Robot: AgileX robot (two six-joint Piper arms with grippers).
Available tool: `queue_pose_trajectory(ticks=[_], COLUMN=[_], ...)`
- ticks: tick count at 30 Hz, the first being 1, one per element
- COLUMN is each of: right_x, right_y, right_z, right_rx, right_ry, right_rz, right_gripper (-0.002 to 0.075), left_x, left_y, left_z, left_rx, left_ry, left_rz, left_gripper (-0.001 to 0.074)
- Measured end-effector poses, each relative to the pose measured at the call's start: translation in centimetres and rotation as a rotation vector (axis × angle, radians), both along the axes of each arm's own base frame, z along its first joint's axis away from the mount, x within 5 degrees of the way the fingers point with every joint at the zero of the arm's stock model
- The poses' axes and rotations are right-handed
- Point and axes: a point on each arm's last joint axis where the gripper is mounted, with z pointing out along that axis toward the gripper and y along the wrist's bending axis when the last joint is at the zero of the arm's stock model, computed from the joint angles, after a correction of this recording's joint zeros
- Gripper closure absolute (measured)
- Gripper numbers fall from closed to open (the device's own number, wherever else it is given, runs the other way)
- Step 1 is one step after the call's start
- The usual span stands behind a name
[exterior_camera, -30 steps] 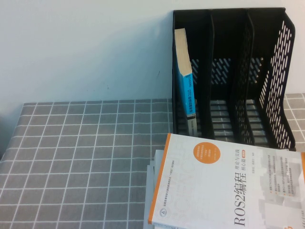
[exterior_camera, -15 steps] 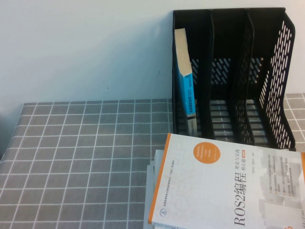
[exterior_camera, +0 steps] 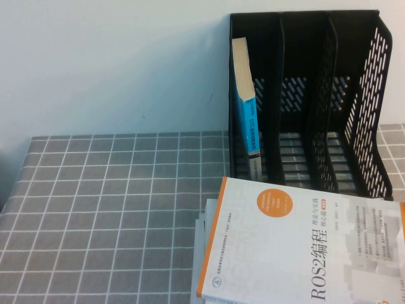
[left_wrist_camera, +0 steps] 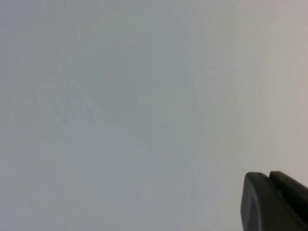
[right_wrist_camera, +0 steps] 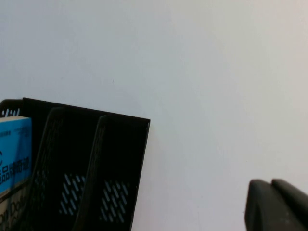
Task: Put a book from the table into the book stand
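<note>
The tabletop [exterior_camera: 95, 209] wears a grey cloth with a white grid. At its far right edge, against the pale wall, stands a black book stand [exterior_camera: 354, 95] with 3 slots; 1 blue book [exterior_camera: 247, 111] stands upright in the leftmost slot. Just in front of the stand, a stack of books [exterior_camera: 304, 247] lies flat, the top cover white with an orange spine edge.

The left gripper [left_wrist_camera: 274, 202] and right gripper [right_wrist_camera: 276, 204] face the wall.

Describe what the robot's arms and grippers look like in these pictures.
Little shows. The left gripper appears only as a matte black, rounded block in a corner of its wrist view; the right gripper looks the same in its own. No cables, markings or arm links are visible, and neither appears in the high view.
</note>
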Motion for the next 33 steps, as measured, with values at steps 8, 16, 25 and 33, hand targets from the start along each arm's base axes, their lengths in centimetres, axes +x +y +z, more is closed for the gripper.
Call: queue_pose_trajectory(ticks=[8, 16, 25, 33], right_x=[-0.9, -1.4, 4.2, 10.7], right_y=[-0.2, -0.5, 0.3, 1.1], right_z=[3.5, 7.7, 6.7, 2.1], right_rx=[-0.004, 0.091, 0.240, 0.264], right_ry=[0.078, 0.401, 0.843, 1.169], right_rz=[-0.024, -0.048, 0.001, 0.044], right_gripper=[0.0729, 0.0729, 0.0729, 0.0729], left_x=[-0.5, 2.0, 8.2, 11.2], left_y=[-0.5, -1.0, -2.0, -4.4], left_z=[4.4, 8.5, 6.5, 2.9], left_rx=[-0.041, -0.013, -0.206, -0.212], left_ry=[0.279, 0.607, 0.898, 1.230], left_rz=[-0.094, -0.119, -0.206, -0.426], left_gripper=[0.0736, 0.0736, 0.0736, 0.0736])
